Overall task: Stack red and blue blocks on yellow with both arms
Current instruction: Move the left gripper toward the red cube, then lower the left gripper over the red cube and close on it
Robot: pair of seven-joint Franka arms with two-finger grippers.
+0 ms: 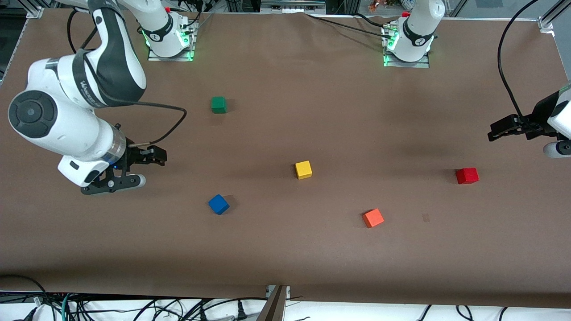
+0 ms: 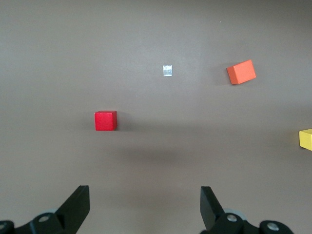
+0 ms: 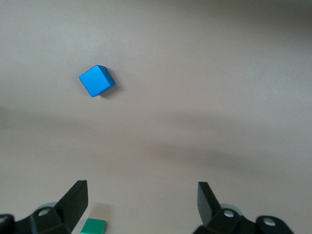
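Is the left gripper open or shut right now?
Open: the left gripper has its fingers spread wide with bare table between them, holding nothing.

A robotics lab: two white arms (image 1: 80, 102) are bolted by lit bases (image 1: 169, 44) to a table (image 1: 285, 258) covered in brown paper. Aluminium framing (image 1: 546, 20) edges it, and loose cables (image 1: 134, 307) tangle below its near edge.
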